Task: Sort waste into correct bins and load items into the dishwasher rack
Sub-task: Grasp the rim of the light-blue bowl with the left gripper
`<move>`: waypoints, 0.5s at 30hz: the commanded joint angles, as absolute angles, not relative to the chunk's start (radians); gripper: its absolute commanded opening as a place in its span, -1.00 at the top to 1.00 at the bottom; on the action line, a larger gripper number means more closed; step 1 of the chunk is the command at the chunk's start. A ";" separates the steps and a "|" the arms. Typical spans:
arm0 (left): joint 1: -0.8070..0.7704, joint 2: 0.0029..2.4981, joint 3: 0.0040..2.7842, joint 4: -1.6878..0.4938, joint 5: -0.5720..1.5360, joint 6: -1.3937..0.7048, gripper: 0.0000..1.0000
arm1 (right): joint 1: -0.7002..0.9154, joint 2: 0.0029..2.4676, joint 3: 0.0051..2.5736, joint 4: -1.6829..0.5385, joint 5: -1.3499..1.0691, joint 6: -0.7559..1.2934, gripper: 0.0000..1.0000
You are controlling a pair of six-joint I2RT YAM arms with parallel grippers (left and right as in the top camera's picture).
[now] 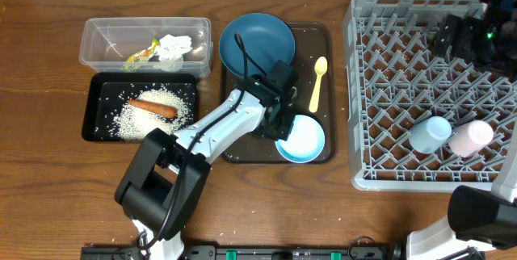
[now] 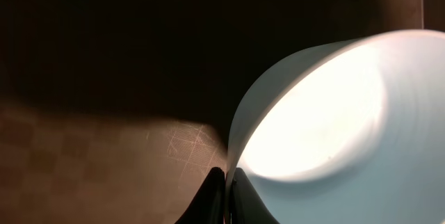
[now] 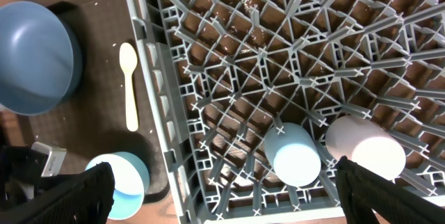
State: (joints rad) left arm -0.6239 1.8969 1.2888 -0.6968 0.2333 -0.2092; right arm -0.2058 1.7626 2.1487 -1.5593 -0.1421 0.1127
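My left gripper (image 1: 280, 121) is shut on the rim of the small pale-blue bowl (image 1: 303, 140), which sits on the brown tray's near right corner. In the left wrist view the black fingers (image 2: 214, 200) pinch the thin bowl (image 2: 334, 113) wall. The big dark-blue bowl (image 1: 257, 42) and the yellow spoon (image 1: 317, 82) also lie on that tray. In the grey dishwasher rack (image 1: 352, 90) lie a light-blue cup (image 1: 430, 133) and a pink cup (image 1: 471, 139). My right gripper (image 3: 226, 196) hangs open above the rack (image 3: 229, 57), holding nothing.
The clear tub (image 1: 105, 34) at the back left holds white tissue (image 1: 174, 46) and a yellow-green wrapper (image 1: 141, 54). In front of it the black tray (image 1: 95, 90) holds rice (image 1: 174, 98) and an orange carrot (image 1: 152, 107). The brown tray (image 1: 323, 34) lies between the bins and the rack.
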 commanded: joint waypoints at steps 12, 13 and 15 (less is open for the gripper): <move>-0.552 1.848 1.325 -0.741 0.317 -0.205 0.88 | -0.193 1.767 2.144 -1.557 -0.131 0.096 -0.99; -0.543 1.842 1.325 -0.742 0.339 -0.204 0.88 | -0.192 1.767 2.144 -1.556 -0.131 0.096 -0.99; -0.525 1.832 1.325 -0.742 0.382 -0.204 0.88 | -0.189 1.767 2.144 -1.555 -0.132 0.096 -0.98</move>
State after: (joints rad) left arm -0.5518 1.8786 1.2953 -0.7364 0.2955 -0.2089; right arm -0.2054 1.7626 2.1487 -1.5578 -0.1379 0.1101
